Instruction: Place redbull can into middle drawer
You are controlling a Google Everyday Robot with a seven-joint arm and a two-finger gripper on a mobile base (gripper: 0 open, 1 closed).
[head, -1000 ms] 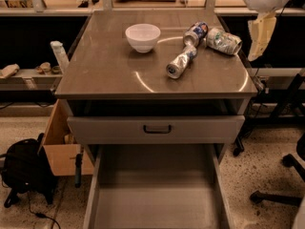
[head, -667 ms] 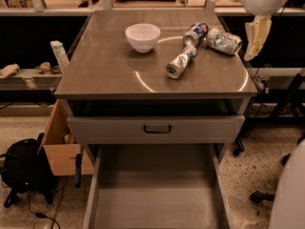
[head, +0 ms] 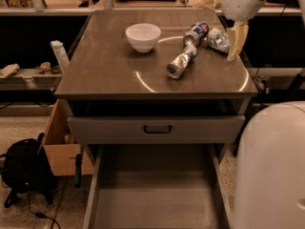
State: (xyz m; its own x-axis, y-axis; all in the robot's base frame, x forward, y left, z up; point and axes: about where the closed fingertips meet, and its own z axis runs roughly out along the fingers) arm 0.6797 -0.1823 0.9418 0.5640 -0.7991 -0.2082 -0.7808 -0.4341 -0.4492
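Note:
The redbull can (head: 181, 63) is slim and silvery and lies on its side on the cabinet top (head: 109, 70), right of centre. The middle drawer (head: 152, 190) is pulled out below, wide and grey, with nothing on its floor. My gripper (head: 237, 42) hangs from the white arm at the top's far right edge, right beside the greenish-silver can (head: 218, 39), and holds nothing. It is to the right of and behind the redbull can.
A white bowl (head: 143, 36) stands on the top at back centre. A blue-red-white can (head: 196, 32) lies just behind the redbull can. A shut drawer front with a black handle (head: 157, 129) sits above the open drawer. My white body (head: 271, 166) fills the lower right. A cardboard box (head: 59, 142) and black bag (head: 24, 171) are at the left.
My gripper has moved slightly left toward the cans at the right edge. My white body now fills more of the lower right. The cans and bowl have not moved.

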